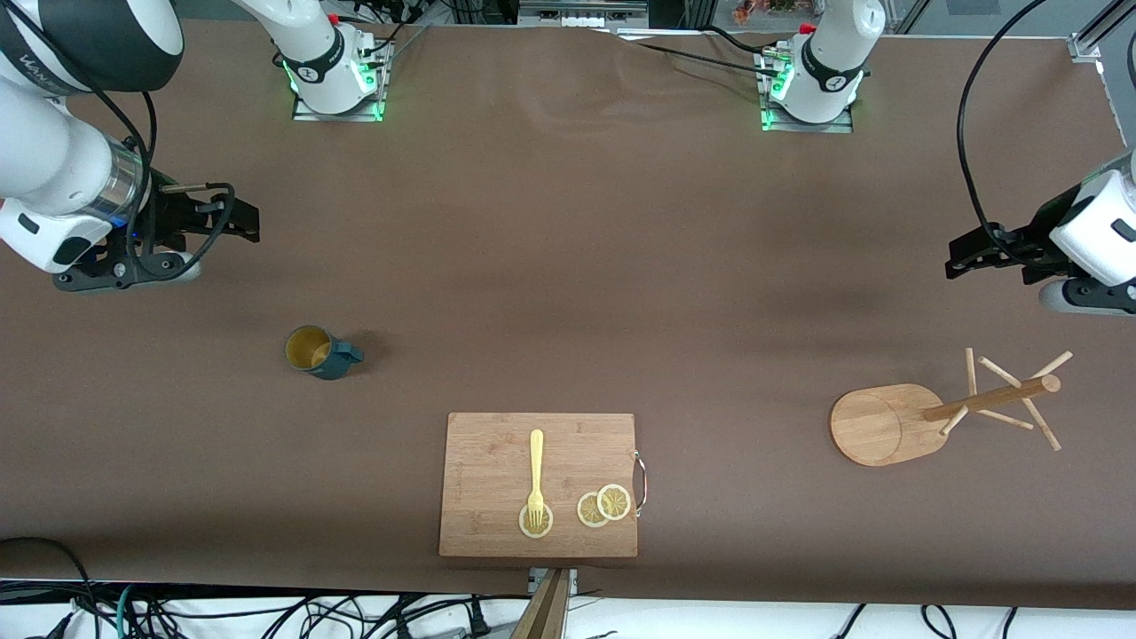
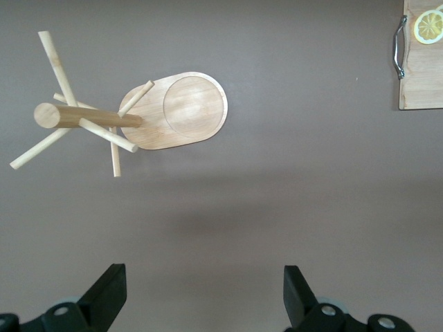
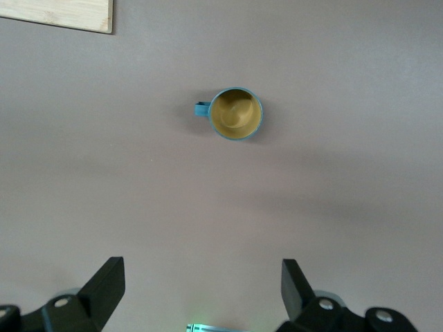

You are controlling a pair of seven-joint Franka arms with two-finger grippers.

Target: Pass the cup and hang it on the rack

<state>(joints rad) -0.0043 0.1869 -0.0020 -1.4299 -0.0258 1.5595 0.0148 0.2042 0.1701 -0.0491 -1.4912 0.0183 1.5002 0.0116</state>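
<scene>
The dark teal cup (image 1: 318, 351) with a mustard-yellow inside stands upright on the brown table toward the right arm's end, handle pointing toward the cutting board; it also shows in the right wrist view (image 3: 236, 113). The wooden rack (image 1: 941, 413) with oval base, pole and thin pegs stands toward the left arm's end; it also shows in the left wrist view (image 2: 131, 117). My right gripper (image 1: 238, 222) is open and empty, up over bare table apart from the cup. My left gripper (image 1: 963, 253) is open and empty, up over bare table apart from the rack.
A rectangular bamboo cutting board (image 1: 497, 444) with a metal handle lies near the front edge of the table, midway between the arms. On it lie a yellow fork (image 1: 535, 479) and three lemon slices (image 1: 603, 504). Cables hang below the front edge.
</scene>
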